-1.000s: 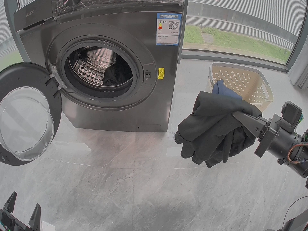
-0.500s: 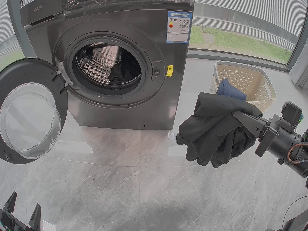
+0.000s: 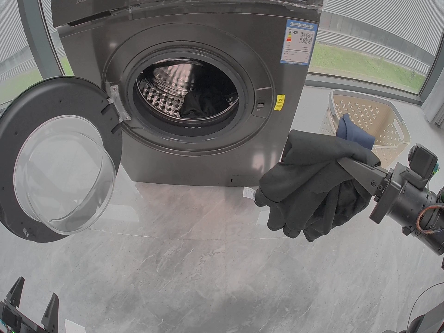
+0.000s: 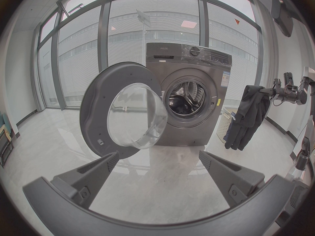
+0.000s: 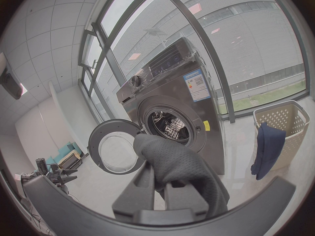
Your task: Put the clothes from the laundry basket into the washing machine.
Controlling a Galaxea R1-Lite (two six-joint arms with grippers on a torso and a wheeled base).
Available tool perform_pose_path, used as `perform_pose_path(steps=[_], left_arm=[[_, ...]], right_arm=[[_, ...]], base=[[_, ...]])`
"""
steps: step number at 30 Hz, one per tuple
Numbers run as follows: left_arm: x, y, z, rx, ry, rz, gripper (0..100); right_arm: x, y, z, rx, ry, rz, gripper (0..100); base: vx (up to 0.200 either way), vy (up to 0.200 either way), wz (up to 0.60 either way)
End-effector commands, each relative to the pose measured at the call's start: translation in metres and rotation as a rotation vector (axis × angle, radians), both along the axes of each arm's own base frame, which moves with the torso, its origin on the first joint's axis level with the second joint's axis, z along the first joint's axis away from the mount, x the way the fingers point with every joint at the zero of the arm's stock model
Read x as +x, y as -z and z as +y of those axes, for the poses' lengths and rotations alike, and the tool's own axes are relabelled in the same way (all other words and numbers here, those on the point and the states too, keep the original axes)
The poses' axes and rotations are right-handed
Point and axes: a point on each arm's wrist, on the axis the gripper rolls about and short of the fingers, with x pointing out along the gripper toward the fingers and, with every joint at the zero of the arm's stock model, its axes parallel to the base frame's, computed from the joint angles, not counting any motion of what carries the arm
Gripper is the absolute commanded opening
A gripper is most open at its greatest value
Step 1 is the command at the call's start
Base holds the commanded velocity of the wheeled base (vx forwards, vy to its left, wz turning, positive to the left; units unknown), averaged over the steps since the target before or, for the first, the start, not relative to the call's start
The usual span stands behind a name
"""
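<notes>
While the right end effector (image 3: 349, 166) pinches the dark garment (image 3: 305, 181), the washing machine (image 3: 208, 163) drum (image 3: 187, 93) gapes leftward beyond it.

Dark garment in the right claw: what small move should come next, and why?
Probably swing the right gripper to its left, toward the drum of the washing machine. It is shut on the dark garment, which hangs above the floor right of the drum, and the door stands wide open.
</notes>
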Motion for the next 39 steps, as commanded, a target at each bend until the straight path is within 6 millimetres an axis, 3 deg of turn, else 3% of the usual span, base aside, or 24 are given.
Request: perform_pose_path(steps=[1,39], left_arm=[[0.0003,0.0047,0.0,0.001,0.0,0.004,100],[0.0003,0.0052,0.0,0.042,-0.001,0.005,100]], right_arm=[[-0.0004,0.0,-0.0003,0.0,0.0,-0.001,0],[-0.0014,0.0067,0.0028,-0.008,-0.008,0.03,0]], base=[[0.0,0.2,0.0],[0.0,0.0,0.0]])
